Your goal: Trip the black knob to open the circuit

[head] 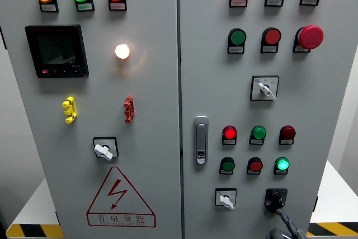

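Observation:
The black knob (276, 197) sits at the bottom right of the right cabinet door (212, 54), on a square black base. My right hand (281, 226) comes up from the bottom edge just under the knob, and its dark tip reaches the knob's lower edge. Only a small part of the hand shows, and the rest is cut off by the picture's bottom edge. I cannot tell whether it grips the knob. My left arm is not visible.
A white selector switch (226, 198) sits left of the knob, with lit and unlit pushbuttons (258, 133) above. A door latch (201, 140) is at the seam. The left door carries a meter (56, 50), another selector (104, 149) and a red warning triangle (119, 198).

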`<state>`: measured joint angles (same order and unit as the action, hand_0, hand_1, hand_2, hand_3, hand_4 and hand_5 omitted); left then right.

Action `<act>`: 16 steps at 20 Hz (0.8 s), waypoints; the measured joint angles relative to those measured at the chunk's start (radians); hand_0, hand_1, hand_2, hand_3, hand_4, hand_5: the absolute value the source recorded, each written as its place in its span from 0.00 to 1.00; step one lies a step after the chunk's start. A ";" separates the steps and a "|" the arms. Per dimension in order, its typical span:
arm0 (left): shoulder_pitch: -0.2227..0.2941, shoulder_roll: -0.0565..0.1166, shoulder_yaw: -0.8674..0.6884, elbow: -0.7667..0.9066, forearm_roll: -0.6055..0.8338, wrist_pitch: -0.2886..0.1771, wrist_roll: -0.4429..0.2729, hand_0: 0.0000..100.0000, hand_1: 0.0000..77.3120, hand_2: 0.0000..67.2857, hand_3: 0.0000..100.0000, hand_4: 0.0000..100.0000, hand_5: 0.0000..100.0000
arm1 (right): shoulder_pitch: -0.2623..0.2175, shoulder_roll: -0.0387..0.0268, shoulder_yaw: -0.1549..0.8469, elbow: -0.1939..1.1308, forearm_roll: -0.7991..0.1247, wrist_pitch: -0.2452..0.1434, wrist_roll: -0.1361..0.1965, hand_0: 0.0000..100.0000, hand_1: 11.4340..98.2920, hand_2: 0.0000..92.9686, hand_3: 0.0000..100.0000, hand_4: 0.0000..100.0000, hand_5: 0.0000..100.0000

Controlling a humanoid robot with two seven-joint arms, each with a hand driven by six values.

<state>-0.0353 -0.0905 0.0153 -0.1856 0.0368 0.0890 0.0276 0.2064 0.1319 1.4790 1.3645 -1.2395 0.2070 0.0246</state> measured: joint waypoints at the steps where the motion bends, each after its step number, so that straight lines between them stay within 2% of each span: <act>1: 0.000 0.000 0.000 0.000 0.000 0.000 0.000 0.00 0.00 0.29 0.26 0.10 0.09 | 0.000 0.0002 0.000 0.000 0.000 0.000 0.000 1.00 0.66 0.00 0.80 0.86 1.00; 13: 0.000 0.000 0.000 0.000 0.000 0.000 0.000 0.00 0.00 0.29 0.26 0.10 0.09 | -0.004 0.0033 0.036 -0.013 0.000 0.000 0.000 1.00 0.65 0.00 0.81 0.86 1.00; 16: 0.000 0.000 0.000 0.000 0.000 0.000 0.000 0.00 0.00 0.29 0.26 0.10 0.09 | -0.007 0.0081 0.039 -0.013 0.000 0.000 0.000 1.00 0.65 0.00 0.81 0.86 1.00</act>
<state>-0.0353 -0.0905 0.0153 -0.1856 0.0368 0.0890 0.0276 0.1997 0.1400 1.5184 1.3516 -1.2394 0.2069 0.0246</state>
